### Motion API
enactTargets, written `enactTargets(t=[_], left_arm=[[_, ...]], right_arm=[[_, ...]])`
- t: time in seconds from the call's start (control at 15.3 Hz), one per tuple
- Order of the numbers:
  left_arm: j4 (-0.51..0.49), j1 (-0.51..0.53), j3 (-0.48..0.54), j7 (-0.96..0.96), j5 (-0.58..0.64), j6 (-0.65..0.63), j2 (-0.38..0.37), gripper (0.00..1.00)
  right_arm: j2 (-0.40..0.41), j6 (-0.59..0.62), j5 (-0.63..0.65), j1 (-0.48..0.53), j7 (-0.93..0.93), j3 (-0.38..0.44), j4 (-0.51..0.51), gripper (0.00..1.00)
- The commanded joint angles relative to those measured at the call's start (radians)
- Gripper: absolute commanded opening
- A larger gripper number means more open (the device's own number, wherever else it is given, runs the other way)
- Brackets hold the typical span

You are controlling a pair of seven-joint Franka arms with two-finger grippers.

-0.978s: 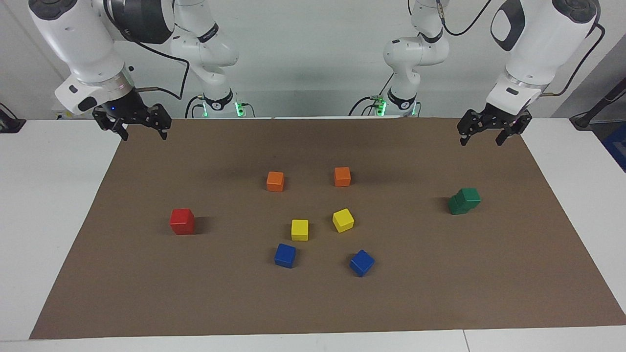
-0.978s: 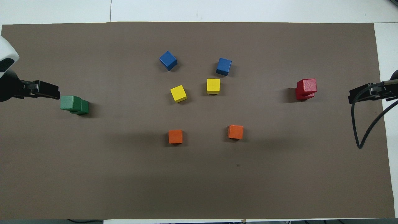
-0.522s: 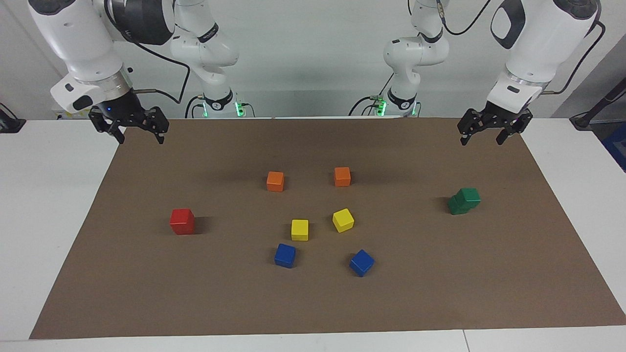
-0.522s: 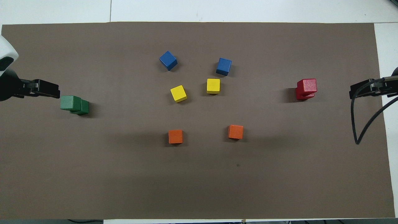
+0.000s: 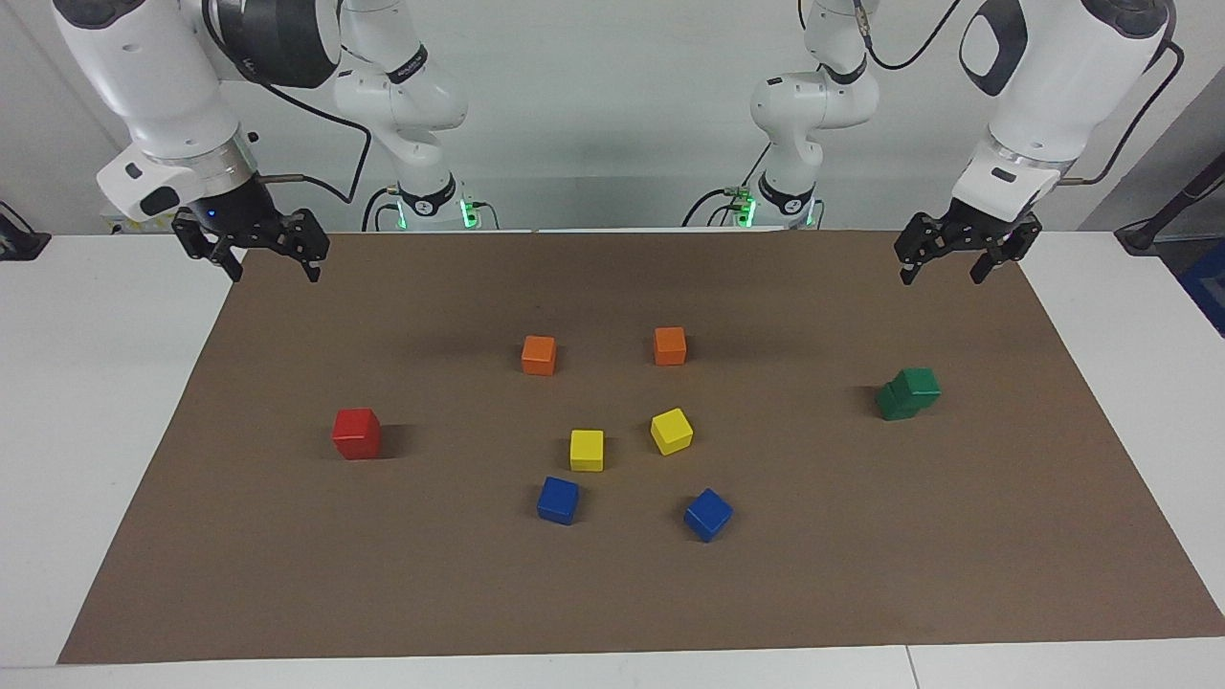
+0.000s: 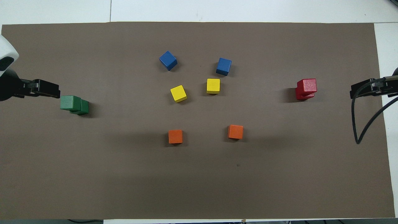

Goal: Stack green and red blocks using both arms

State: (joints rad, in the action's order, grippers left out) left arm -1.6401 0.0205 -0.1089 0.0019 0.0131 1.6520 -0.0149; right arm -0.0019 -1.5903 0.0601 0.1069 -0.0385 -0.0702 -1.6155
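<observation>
**Both stacks standing, both claws apart and raised**

The two green blocks (image 5: 909, 392) form a stack on the brown mat (image 5: 612, 593) toward the left arm's end of the desk (image 5: 86, 402), the upper cube set askew on the lower. The two red blocks (image 5: 356, 433) form a stack toward the right arm's end; the overhead view shows the upper cube offset on the lower.

The left claw (image 5: 943, 268) hangs over the mat's left edge with its fingers apart, gripping nothing. The right claw (image 5: 273, 265) hangs over the mat's right edge, fingers apart, likewise empty.

Between the stacks lie two orange cubes (image 5: 539, 354), two yellow cubes (image 5: 587, 450) and two blue cubes (image 5: 558, 500), each standing singly.
</observation>
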Motion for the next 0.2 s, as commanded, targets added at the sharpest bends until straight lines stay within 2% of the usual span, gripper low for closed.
enactTargets(t=[0.0, 0.13], left_arm=[[0.005, -0.001, 0.003, -0.011, 0.004, -0.009, 0.001, 1.0], [0.005, 0.009, 0.005, -0.011, 0.004, -0.012, 0.001, 1.0]], right_arm=[[0.011, 0.009, -0.002, 0.014, 0.017, -0.01, 0.016, 1.0], [0.011, 0.009, -0.003, 0.014, 0.017, -0.01, 0.016, 1.0]])
